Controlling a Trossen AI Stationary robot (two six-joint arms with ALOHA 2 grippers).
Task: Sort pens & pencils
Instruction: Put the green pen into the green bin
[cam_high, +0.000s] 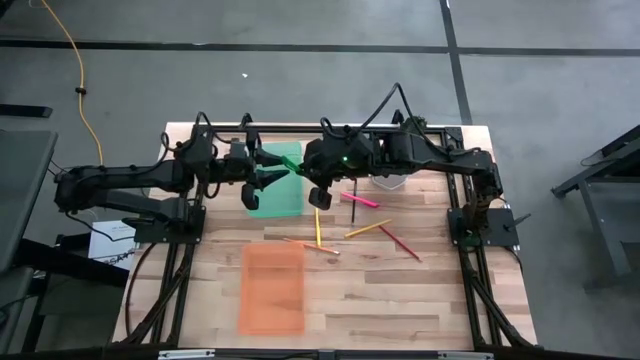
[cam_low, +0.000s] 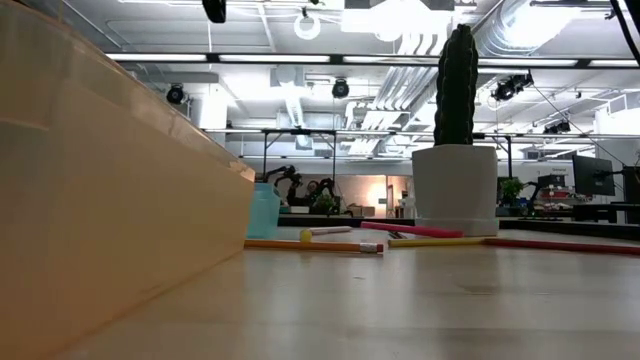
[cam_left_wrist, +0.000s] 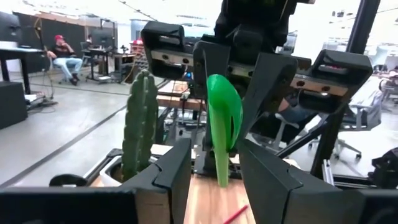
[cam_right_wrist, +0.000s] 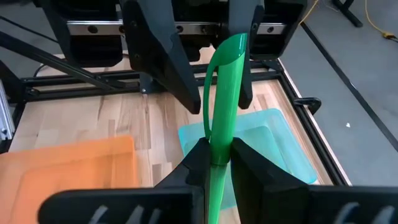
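Observation:
My right gripper (cam_high: 304, 168) (cam_right_wrist: 214, 154) is shut on the green pen (cam_high: 291, 163) (cam_right_wrist: 225, 87) (cam_left_wrist: 224, 118), high above the teal tray (cam_high: 273, 195). My left gripper (cam_high: 272, 172) (cam_left_wrist: 214, 171) is open and faces it. Its fingers stand on either side of the pen's free end without touching. The magenta pen (cam_high: 358, 199), a yellow pen (cam_high: 318, 228) and the thin pencils (cam_high: 367, 229) lie flat on the table to the right of the trays. My right gripper pinches the green pen between its two fingers partway along the barrel (cam_right_wrist: 219, 140). The pen runs along the fingers and sticks out ahead of them toward the table's left, its clip end (cam_right_wrist: 231, 46) foremost. It is lifted clear, over the teal tray.
An orange tray (cam_high: 272, 290) (cam_low: 100, 200) lies nearer the table's near edge than the teal one. A cactus in a white pot (cam_low: 455, 185) (cam_left_wrist: 140, 124) stands at the far side under the right arm. A red pencil (cam_high: 400, 242) and an orange one (cam_high: 310, 245) lie mid-table.

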